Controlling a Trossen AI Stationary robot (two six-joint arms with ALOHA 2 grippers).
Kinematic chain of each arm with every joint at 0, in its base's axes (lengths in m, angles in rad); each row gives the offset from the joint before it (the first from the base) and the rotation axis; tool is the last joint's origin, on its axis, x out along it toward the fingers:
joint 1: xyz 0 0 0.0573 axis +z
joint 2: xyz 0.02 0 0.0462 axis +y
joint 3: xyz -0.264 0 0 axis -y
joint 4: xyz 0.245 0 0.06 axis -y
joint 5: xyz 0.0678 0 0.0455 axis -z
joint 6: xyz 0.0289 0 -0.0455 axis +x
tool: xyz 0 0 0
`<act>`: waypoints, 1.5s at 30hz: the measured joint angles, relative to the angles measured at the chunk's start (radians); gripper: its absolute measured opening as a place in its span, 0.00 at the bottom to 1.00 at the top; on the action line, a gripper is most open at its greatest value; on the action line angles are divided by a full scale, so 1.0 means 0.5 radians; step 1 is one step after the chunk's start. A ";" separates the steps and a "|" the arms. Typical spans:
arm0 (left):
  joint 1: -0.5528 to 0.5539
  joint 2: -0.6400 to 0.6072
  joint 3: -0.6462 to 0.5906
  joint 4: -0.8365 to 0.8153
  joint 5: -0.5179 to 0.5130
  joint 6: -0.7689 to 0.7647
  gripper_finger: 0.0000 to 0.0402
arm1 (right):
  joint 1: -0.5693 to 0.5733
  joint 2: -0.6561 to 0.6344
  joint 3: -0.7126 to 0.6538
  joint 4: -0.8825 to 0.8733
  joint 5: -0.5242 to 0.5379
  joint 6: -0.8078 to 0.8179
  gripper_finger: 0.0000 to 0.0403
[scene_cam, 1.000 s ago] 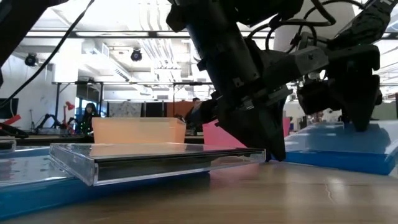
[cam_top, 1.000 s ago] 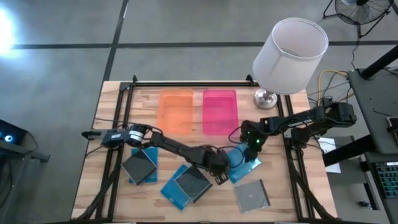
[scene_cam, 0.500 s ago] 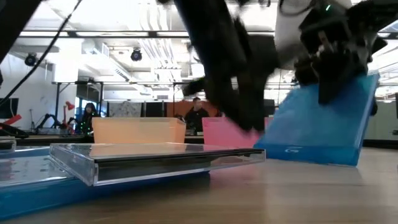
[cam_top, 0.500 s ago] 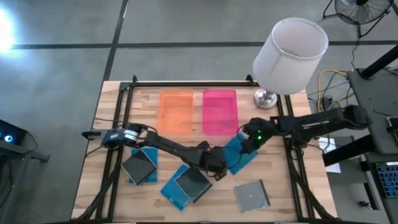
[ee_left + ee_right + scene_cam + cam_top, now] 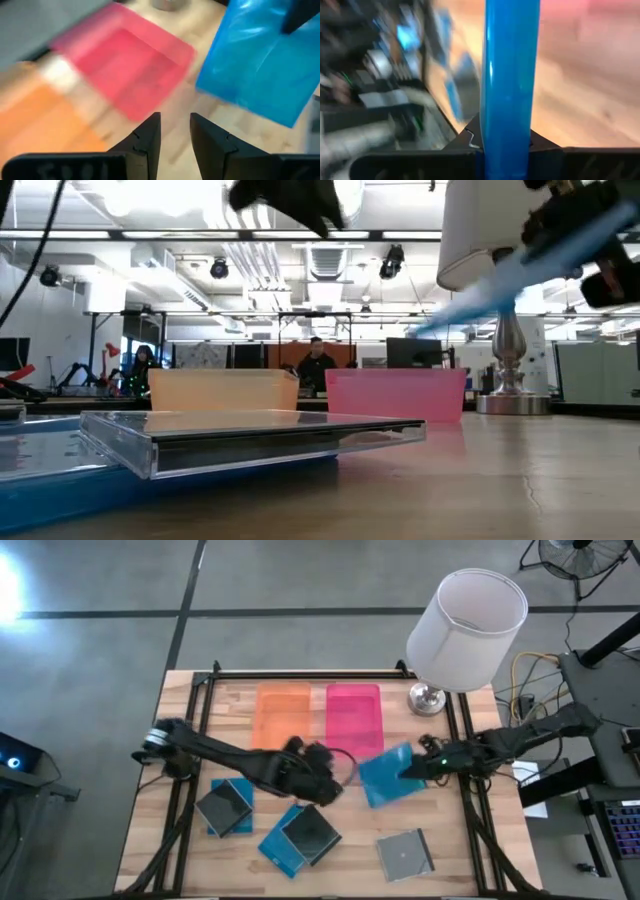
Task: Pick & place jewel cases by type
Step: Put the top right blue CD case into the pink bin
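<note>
— One blue jewel case is off the counter now. The right hand has closed on its edge and holds it in the air, just in front of the pink tray. In the right wrist view the case stands edge-on between the two fingers.

— And the other cases?

— Five are lying on the counter: a grey case on a blue one at the left, a grey case on a blue case in the middle, and a clear silvery case alone near the front edge. In the low view the clear case on blue lies flat.

— How will such a case handle?

— It is probably light and stiff, thin hard plastic, so it should not bend. The faces look smooth and glossy, so it may slip or swing if it is held only at one edge. Too strong a squeeze could crack it, I think.

— Where is the best hold?

— Across the thin edge, near the middle of one side, as the right hand does now.

— And the left hand?

— It is raised between the orange tray and the lifted case. Its fingers stand a little apart and hold nothing.
</note>
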State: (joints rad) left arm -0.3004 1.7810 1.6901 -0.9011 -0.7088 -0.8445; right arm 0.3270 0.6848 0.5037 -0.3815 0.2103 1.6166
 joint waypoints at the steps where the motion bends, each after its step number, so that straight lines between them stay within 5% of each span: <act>1: 0.000 -0.073 -0.038 -0.048 -0.052 -0.049 0.22 | 0.062 -0.017 0.033 -0.019 0.225 0.059 0.03; 6: 0.005 -0.449 -0.277 -0.253 -0.286 -0.312 0.22 | 0.309 0.092 0.179 -0.263 1.369 0.429 0.03; 9: 0.005 -0.682 -0.495 -0.281 -0.381 -0.443 0.22 | 0.316 0.316 0.227 -0.318 1.738 0.740 0.03; 17: 0.005 -1.287 -1.019 -0.245 -0.538 -0.494 0.22 | 0.074 1.093 0.564 -0.322 1.866 1.356 0.03; 21: 0.002 -1.598 -1.146 -0.241 -0.701 -0.365 0.22 | -0.165 1.453 0.908 -0.323 1.902 1.338 0.03; 25: 0.002 -1.928 -1.158 -0.232 -0.640 0.040 0.22 | -0.342 1.748 1.270 -0.676 1.750 1.349 0.03; 28: 0.002 -2.143 -1.128 -0.235 -0.434 0.322 0.22 | -0.435 1.877 1.507 -1.127 1.360 1.200 0.03; 31: 0.002 -2.315 -1.113 -0.235 -0.254 0.501 0.22 | -0.512 1.929 1.699 -1.302 0.922 0.682 0.03; 37: 0.002 -2.566 -1.116 -0.242 -0.196 0.637 0.22 | -0.659 1.929 2.061 -1.281 0.699 0.018 0.03; 42: 0.001 -2.639 -1.132 -0.255 -0.187 0.744 0.22 | -0.902 1.988 2.281 -1.374 0.324 -0.979 0.03; 45: 0.002 -2.660 -1.132 -0.253 -0.189 0.747 0.22 | -0.996 2.092 2.415 -1.532 0.161 -1.247 0.03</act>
State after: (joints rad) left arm -0.2995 0.4509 1.1243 -1.0277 -0.8033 -0.4711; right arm -0.1712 1.7308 1.7110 -1.1475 0.2909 0.9931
